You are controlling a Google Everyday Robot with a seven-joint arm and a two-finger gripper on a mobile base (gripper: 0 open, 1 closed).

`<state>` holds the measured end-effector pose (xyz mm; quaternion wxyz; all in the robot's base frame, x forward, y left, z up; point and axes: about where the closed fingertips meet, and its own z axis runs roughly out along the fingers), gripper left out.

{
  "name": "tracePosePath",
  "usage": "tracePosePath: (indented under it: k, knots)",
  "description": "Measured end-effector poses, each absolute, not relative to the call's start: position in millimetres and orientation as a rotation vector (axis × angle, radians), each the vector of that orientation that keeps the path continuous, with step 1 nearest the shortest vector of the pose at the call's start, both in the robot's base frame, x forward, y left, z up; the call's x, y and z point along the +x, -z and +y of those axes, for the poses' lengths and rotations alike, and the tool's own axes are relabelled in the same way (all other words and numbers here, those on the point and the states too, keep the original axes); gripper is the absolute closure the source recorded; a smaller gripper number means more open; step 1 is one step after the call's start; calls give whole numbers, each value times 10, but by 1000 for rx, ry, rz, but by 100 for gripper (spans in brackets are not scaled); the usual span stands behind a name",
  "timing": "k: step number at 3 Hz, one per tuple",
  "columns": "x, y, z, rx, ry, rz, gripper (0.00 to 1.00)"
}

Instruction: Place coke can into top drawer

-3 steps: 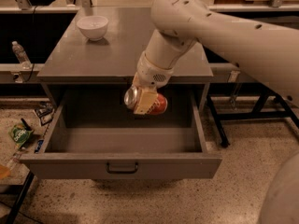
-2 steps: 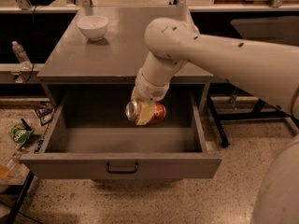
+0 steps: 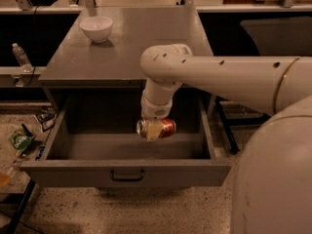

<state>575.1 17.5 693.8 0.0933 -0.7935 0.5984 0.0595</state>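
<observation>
The coke can (image 3: pixel 164 127) is red with silver ends and lies on its side in my gripper (image 3: pixel 153 129), which is opening. The gripper hangs down inside the open top drawer (image 3: pixel 124 174), near the middle of it, with the can a little above the drawer floor. The drawer is pulled well out from the grey cabinet (image 3: pixel 131 43). Its flat front panel faces me, with a small dark pull handle (image 3: pixel 126 175) at its centre. My white arm comes in from the right and crosses the cabinet's front edge.
A white bowl (image 3: pixel 96 28) stands on the cabinet top at the back left. A plastic bottle (image 3: pixel 19 55) stands on a ledge at the left. Green packaging (image 3: pixel 21 142) and other litter lie on the floor at the left. Dark table legs (image 3: pixel 226 126) stand at the right.
My gripper has moved down and forward into the drawer with the can. The arm has lowered and swung across the cabinet's front edge.
</observation>
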Motion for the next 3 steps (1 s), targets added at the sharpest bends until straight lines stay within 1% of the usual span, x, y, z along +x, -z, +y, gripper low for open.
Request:
tracePosePath:
  k: [2,3]
  knots:
    - [5858,-6728,157,-2306,-157,1855,15]
    - [5912,-6813,110,-2250,-165,1868,0]
